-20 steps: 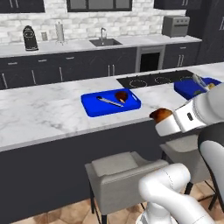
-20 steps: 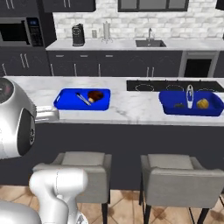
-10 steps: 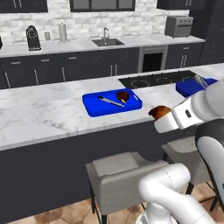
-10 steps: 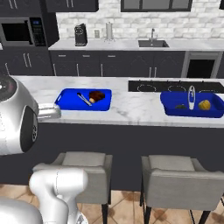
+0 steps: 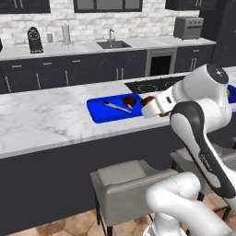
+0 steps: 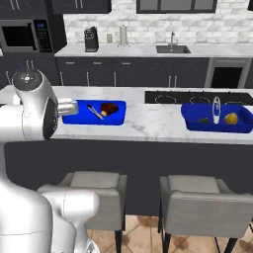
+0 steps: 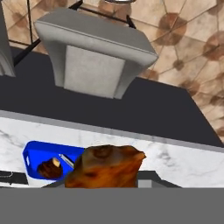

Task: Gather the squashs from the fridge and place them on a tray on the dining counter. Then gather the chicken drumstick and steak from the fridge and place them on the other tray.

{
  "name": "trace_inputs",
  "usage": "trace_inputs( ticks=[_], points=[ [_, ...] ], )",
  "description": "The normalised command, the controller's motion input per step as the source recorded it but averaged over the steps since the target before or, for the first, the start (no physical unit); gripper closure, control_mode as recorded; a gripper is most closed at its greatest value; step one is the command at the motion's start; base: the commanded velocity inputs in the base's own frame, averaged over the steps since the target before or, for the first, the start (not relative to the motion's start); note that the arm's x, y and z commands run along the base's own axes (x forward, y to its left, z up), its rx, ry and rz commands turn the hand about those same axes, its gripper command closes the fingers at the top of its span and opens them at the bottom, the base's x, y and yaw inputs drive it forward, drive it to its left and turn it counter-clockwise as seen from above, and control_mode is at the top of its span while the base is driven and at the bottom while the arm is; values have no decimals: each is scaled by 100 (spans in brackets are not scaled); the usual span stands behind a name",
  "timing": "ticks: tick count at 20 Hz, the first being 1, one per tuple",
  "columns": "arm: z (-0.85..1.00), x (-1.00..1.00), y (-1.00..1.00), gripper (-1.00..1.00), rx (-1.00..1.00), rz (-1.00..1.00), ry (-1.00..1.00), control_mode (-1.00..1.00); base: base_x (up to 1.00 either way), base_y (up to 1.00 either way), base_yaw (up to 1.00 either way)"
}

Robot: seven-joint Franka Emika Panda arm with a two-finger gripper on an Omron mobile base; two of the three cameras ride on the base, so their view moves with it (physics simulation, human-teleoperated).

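**Drumstick in the pincer at the near tray**

The pincer (image 5: 148,103), at the end of the white arm, is clamped on the chicken drumstick (image 7: 105,166), an orange-brown piece that bulges in the foreground of the hand view and shows as a dark brown knob at the hand's tip in the left base view. The held meat hangs at the right end of the tray (image 5: 99,113), a bright blue one on the white marble dining worktop (image 5: 41,124); whether it touches the rim cannot be told. In that tray lies the steak (image 5: 129,101), a dark reddish lump with a paler edge, just beside a thin grey utensil (image 5: 115,107) lying slantwise. Farther along the same worktop, well apart, sits the other tray (image 6: 217,123), holding a yellow squash (image 6: 231,118), a smaller dark green piece (image 6: 203,120) and a white upright utensil (image 6: 216,109) between them. A black cooktop (image 6: 197,97) is set in the slab behind it. Two grey stools (image 6: 94,185) stand against the dark base on the tiled floor (image 7: 192,48). Beyond, the dark cabinet run carries a sink (image 5: 111,44), a coffee machine (image 5: 33,40) and a toaster (image 5: 188,27).
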Motion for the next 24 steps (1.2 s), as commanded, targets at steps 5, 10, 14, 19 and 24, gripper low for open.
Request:
trace_inputs(
  ticks=[5, 10, 14, 19, 24],
  points=[
    [-20, 77, 52, 100, -4, -6, 1, -100, 0, 0, 0],
    [-28, 70, 24, 100, -5, 0, 11, -100, 0, 0, 0],
    [-40, 68, 14, 100, -7, 0, 14, -100, 0, 0, 0],
    [-37, 63, 17, 100, -5, 0, 14, -100, 0, 0, 0],
    [-35, 59, 16, 100, -3, 0, 10, -100, 0, 0, 0]
  ],
)
